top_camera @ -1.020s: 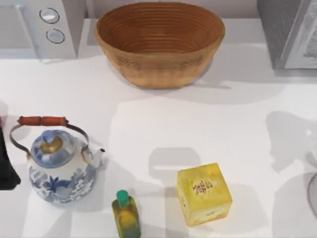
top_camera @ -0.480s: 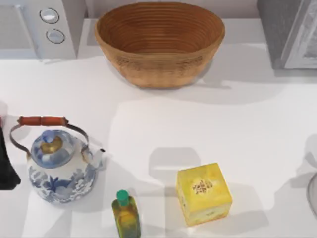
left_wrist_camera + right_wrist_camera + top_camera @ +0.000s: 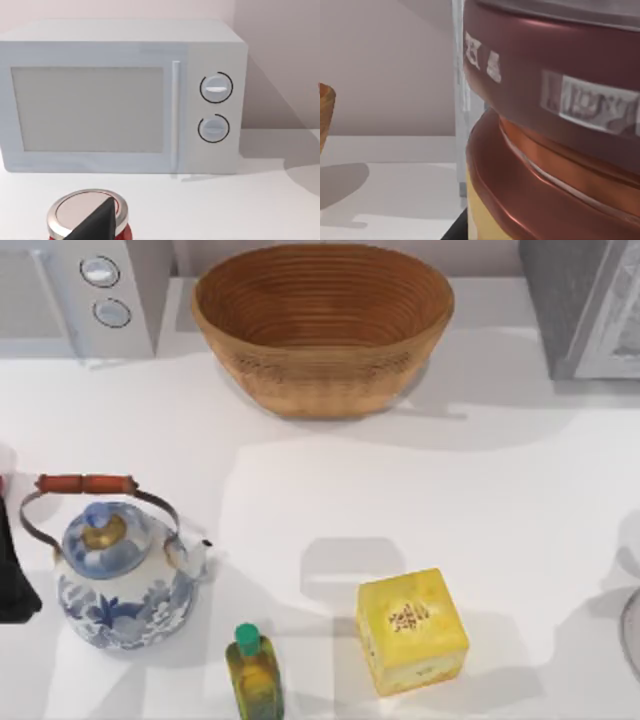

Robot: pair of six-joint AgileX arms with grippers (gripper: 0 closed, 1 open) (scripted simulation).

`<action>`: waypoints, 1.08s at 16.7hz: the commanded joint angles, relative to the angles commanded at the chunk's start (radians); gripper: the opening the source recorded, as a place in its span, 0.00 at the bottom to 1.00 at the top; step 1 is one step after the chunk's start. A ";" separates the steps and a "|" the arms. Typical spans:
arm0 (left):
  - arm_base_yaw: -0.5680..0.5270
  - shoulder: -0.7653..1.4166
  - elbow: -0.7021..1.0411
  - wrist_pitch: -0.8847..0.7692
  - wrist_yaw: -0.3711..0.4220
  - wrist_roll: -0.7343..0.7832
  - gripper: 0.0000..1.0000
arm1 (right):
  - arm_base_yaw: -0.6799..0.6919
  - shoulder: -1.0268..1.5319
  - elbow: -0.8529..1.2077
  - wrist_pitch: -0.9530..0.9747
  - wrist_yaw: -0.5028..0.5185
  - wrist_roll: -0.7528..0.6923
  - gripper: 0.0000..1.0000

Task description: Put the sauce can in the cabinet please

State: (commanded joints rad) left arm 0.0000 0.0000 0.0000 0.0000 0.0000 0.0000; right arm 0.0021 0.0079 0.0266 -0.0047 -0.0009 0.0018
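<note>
The sauce can [image 3: 555, 130] sits right up against the right wrist camera, with a dark maroon top band, a copper rim and a yellow label below. My right gripper [image 3: 456, 231] shows as a dark sliver beside the can's base and is shut on it. Just behind the can stands the pale edge of the cabinet [image 3: 461, 90]. In the top view the grey cabinet [image 3: 580, 310] with its whitish door fills the back right corner. A grey curved rim [image 3: 634, 632] pokes in at the right edge. My left gripper [image 3: 14, 580] is parked at the left edge.
A wicker basket [image 3: 322, 325] stands at the back centre and a white microwave [image 3: 90, 295] at the back left. A blue-and-white kettle [image 3: 118, 575], a green-capped bottle [image 3: 254, 675] and a yellow box [image 3: 411, 630] stand near the front. A red jar with a silver lid [image 3: 85, 217] sits by the left gripper.
The large shadow on the table's right side has slid off toward the right edge. The left arm and the table's objects have not moved.
</note>
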 joint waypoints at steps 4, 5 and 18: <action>0.000 0.000 0.000 0.000 0.000 0.000 1.00 | 0.014 0.131 0.147 -0.053 0.024 0.009 0.00; 0.000 0.000 0.000 0.000 0.000 0.000 1.00 | 0.020 0.182 0.210 -0.072 0.032 0.011 0.00; 0.000 0.000 0.000 0.000 0.000 0.000 1.00 | 0.149 1.061 1.441 -0.404 0.156 0.014 0.00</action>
State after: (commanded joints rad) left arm 0.0000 0.0000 0.0000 0.0000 0.0000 0.0000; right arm 0.1513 1.0689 1.4675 -0.4092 0.1552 0.0153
